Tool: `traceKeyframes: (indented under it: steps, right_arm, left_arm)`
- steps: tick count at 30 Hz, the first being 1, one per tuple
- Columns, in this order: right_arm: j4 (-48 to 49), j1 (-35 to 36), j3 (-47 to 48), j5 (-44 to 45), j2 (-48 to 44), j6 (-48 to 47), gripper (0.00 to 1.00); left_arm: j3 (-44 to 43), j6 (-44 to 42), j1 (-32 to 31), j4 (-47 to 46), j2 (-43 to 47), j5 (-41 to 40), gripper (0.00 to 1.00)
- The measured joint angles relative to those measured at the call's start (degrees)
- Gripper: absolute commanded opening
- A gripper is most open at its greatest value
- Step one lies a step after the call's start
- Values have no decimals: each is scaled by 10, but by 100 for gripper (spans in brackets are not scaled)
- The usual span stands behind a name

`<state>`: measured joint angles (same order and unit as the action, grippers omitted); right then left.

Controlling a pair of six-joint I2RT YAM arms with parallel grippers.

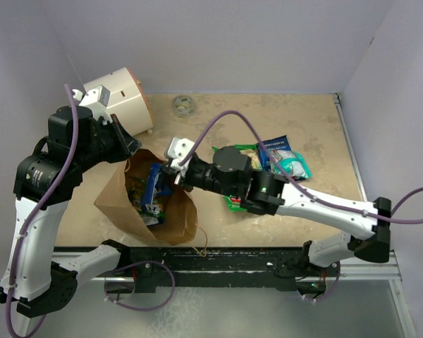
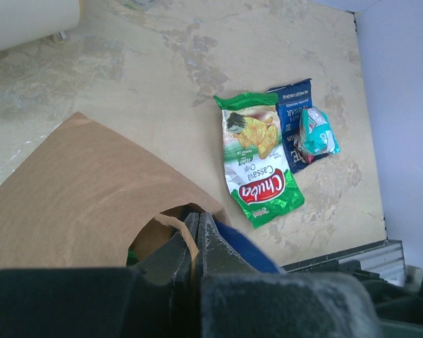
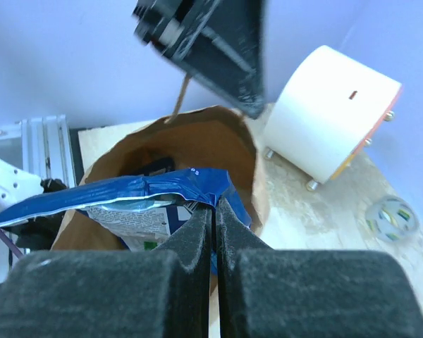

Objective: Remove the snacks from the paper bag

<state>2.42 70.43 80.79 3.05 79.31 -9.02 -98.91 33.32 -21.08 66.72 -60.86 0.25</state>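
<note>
The brown paper bag point(image 1: 151, 204) lies open on the table, left of centre. My left gripper point(image 2: 197, 224) is shut on the bag's twine handle point(image 2: 178, 231) at its far rim and holds the mouth up. My right gripper point(image 3: 215, 205) is shut on a blue snack packet point(image 3: 127, 193) at the bag's mouth point(image 1: 154, 184); more packets lie inside. On the table to the right lie a green-and-yellow packet point(image 2: 257, 158), a blue packet point(image 2: 294, 113) and a teal-and-red packet point(image 2: 316, 132).
A white cylinder with an orange rim point(image 1: 123, 102) stands at the back left, close behind the left gripper. A small grey ring point(image 1: 183, 105) lies at the back centre. Purple walls enclose the table; a metal rail point(image 1: 233, 257) runs along the near edge.
</note>
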Motion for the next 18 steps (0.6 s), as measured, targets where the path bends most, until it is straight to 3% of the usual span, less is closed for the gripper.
traceKeyframes:
  steps: [7,18]
  right_arm:
    - [-97,0,66,83,-68,39,0]
    - [-107,0,161,291,-139,49,0]
  left_arm:
    - [2,0,0,-3,-6,9,0]
    - [21,6,0,-15,3,21,0]
